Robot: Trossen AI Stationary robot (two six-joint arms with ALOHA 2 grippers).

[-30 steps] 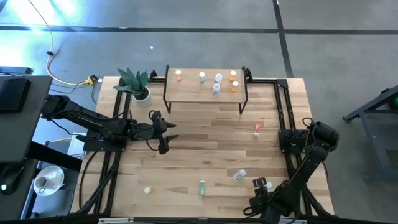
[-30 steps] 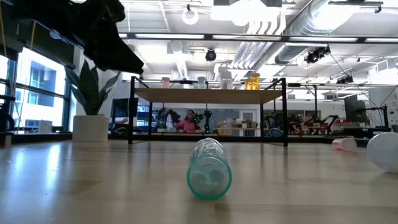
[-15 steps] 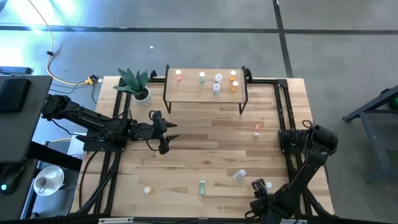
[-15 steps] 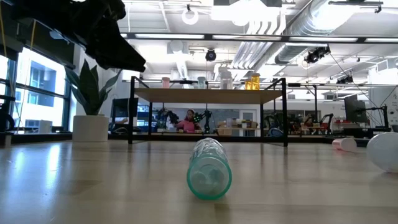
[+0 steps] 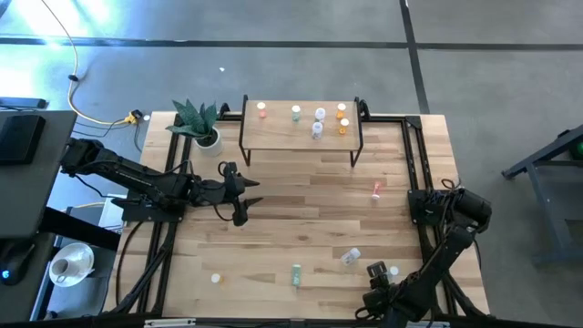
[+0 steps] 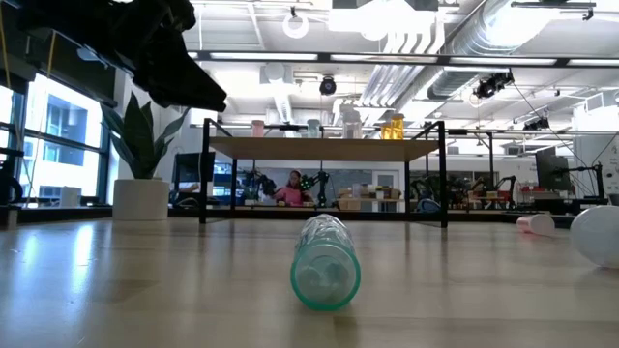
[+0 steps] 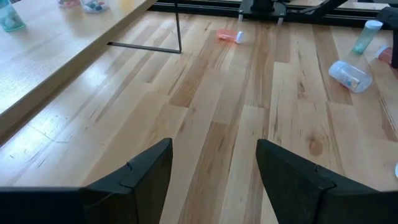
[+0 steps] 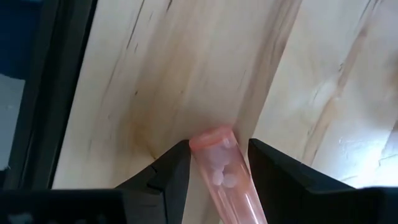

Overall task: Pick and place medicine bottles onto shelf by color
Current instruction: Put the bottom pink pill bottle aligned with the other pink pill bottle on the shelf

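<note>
Right fingers (image 8: 214,171) straddle pink bottle (image 8: 222,171) (wrist view only); left fingers (image 7: 214,171) wide.

My right claw (image 8: 214,171) has matt black fingers open on either side of a translucent pink plastic bottle (image 8: 225,176), smooth and glossy. The tabletop (image 5: 301,214) is pale striped wood with a light sheen. The shelf (image 5: 301,133) is light wood on thin black metal legs. My left claw (image 7: 211,180) is matt black.
</note>
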